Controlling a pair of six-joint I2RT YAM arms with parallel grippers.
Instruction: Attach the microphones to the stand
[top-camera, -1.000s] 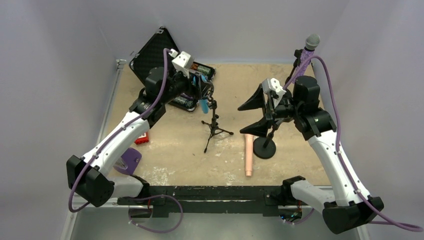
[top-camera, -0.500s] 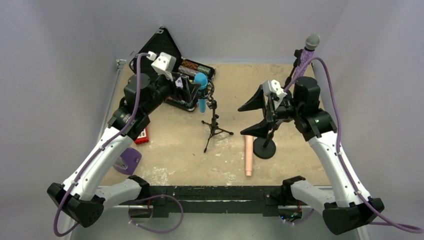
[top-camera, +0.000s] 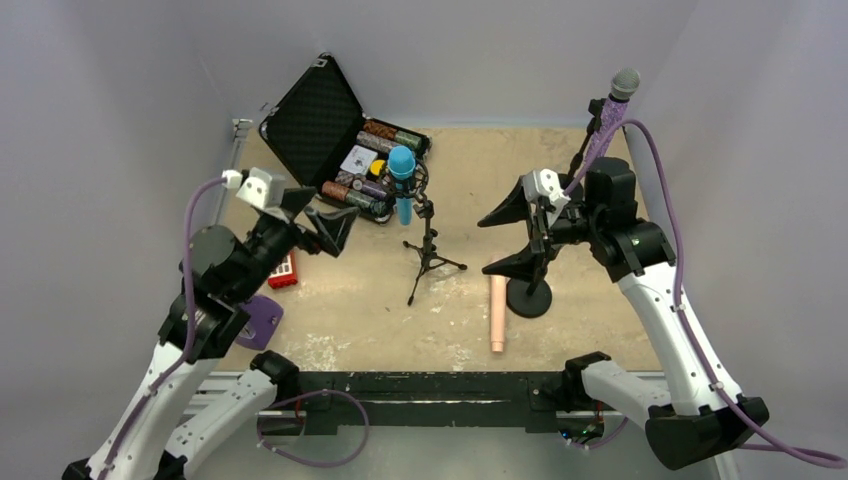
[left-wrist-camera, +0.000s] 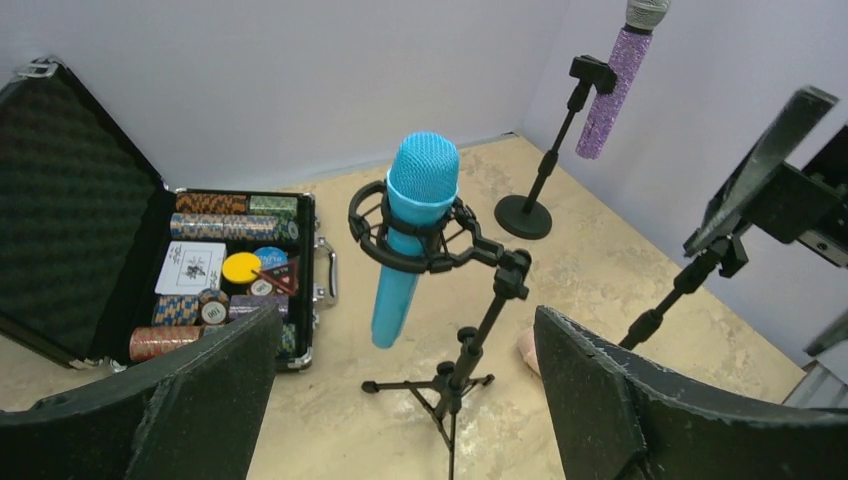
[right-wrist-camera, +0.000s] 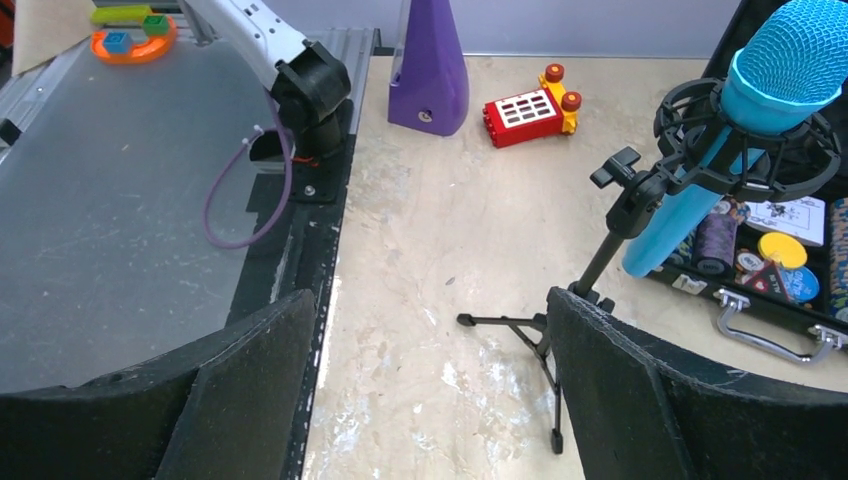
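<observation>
The blue microphone (left-wrist-camera: 410, 240) hung clipped in the tripod stand (top-camera: 428, 250), straight ahead of the wide-spread jaws of the left gripper (top-camera: 318, 213). The peach-pink microphone (top-camera: 497, 315) lay flat near the spread jaws of the right gripper (top-camera: 482, 242) (purple microphone (top-camera: 608, 125) clipped high beyond them).

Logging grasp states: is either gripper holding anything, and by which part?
Nothing is held. The left gripper and right gripper are both open and empty; the blue microphone rests in its stand.

In the left wrist view the peach-pink microphone (left-wrist-camera: 527, 350) is mostly hidden behind a finger (left-wrist-camera: 620, 400) of the left hand (left-wrist-camera: 405, 315); the purple microphone (left-wrist-camera: 610, 95) is cut off by the top edge.
</observation>
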